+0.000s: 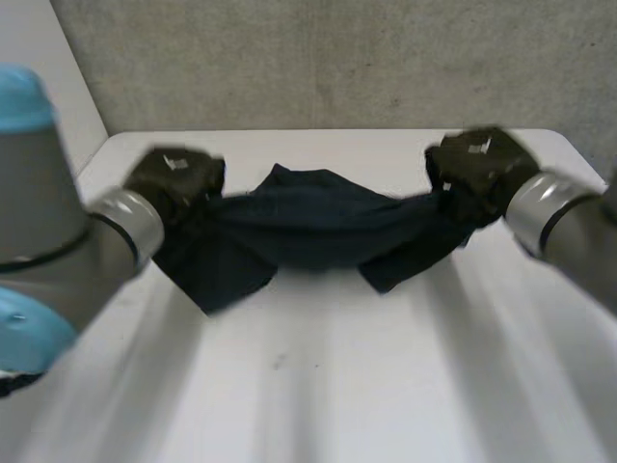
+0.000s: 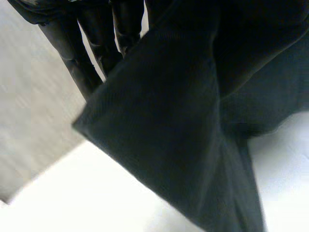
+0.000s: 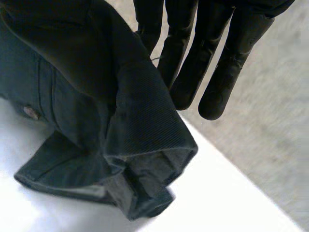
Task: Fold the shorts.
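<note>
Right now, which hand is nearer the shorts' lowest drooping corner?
Left. The left hand holds the shorts just above that corner; the right hand grips the far end.

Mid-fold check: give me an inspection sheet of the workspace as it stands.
Surface: white table.
Job's things: dark shorts, bunched and sagging between the two hands, with the lower flaps hanging towards the table.
Clutter: nothing seen.
Hands: left hand holds one end of the shorts; right hand holds the other end.
Cables: a bit of black cable below the left arm's blue joint.
Surroundings: grey wall behind the table.
</note>
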